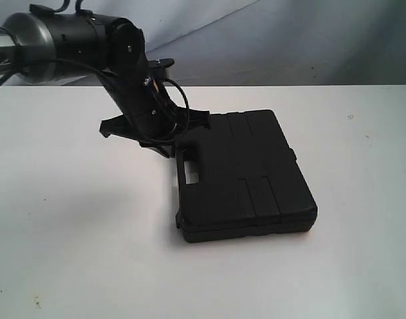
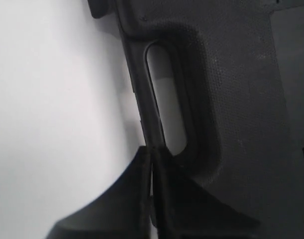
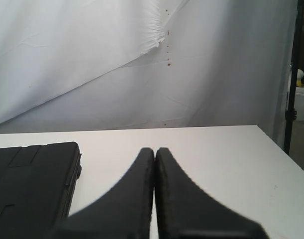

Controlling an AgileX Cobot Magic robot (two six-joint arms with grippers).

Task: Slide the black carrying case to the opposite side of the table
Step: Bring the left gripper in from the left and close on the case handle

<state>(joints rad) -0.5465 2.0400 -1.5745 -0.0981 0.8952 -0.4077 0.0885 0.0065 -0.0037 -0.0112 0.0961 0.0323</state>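
At the handle edge of the flat rectangular matte black plastic case [image 2: 231,99], the left tool [image 2: 151,152] had its fingers pressed together, tips above the bar outside the moulded handle slot [image 2: 164,94]. No view showed contact. In the exterior view the left tool [image 1: 178,151] was mostly masked by its own arm, while the case [image 1: 249,173] lay flat near the middle of the large plain white desk [image 1: 70,232]. The right tool [image 3: 154,152] appeared only in its own wrist view, fingers together above the desk [image 3: 216,159], with the case [image 3: 32,179] near but apart.
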